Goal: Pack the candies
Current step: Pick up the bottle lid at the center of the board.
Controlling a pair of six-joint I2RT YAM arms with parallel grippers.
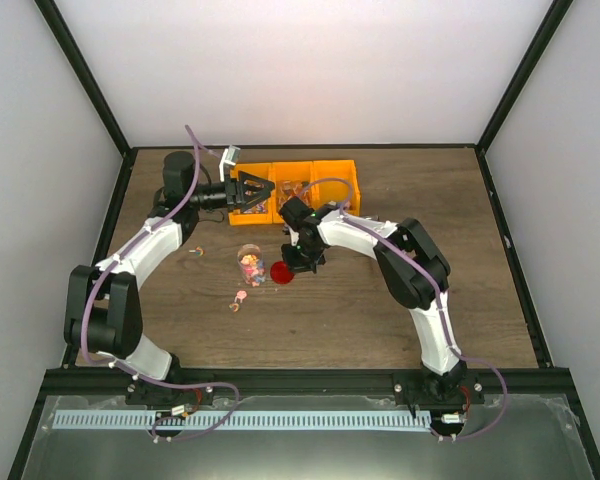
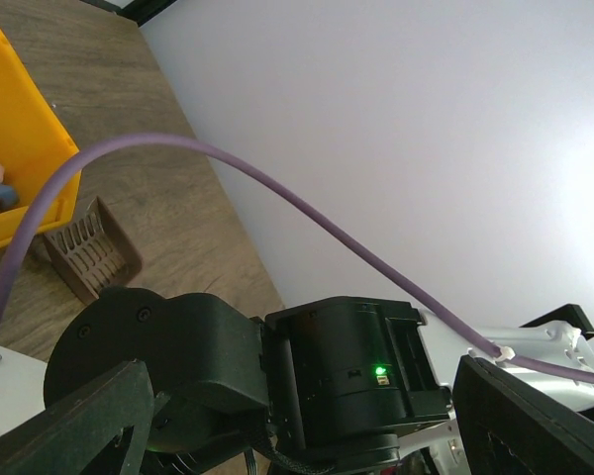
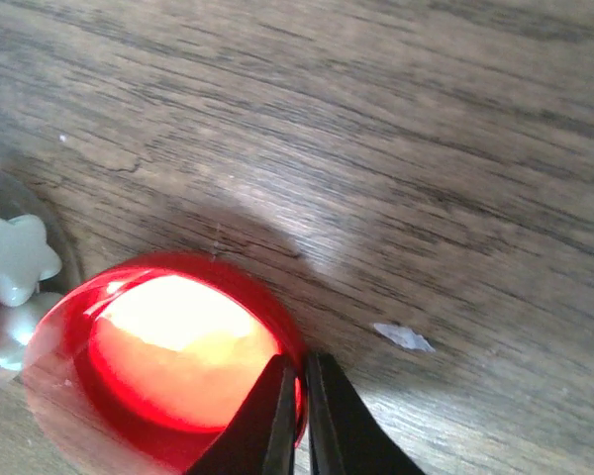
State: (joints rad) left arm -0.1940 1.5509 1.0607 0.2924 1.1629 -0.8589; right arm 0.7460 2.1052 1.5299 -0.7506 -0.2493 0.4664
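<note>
Candies (image 1: 250,266) fill a small clear jar (image 1: 248,252) at mid-table. A few loose candies (image 1: 238,298) lie just in front of it. The round red lid (image 1: 282,272) lies flat to the jar's right. My right gripper (image 1: 296,262) points down at the lid. In the right wrist view the lid (image 3: 168,366) glows red, and the right gripper (image 3: 304,401) is shut on its rim, one thin finger on each side. White star candies (image 3: 15,262) show at the left edge. My left gripper (image 1: 252,190) hovers open over the orange bins, holding nothing.
A row of orange bins (image 1: 332,178) with more candies stands behind the jar. One bin wall (image 2: 15,148) and a brown scoop (image 2: 91,249) show in the left wrist view. A stray sweet (image 1: 195,250) lies to the jar's left. A white scrap (image 3: 404,337) lies near the lid.
</note>
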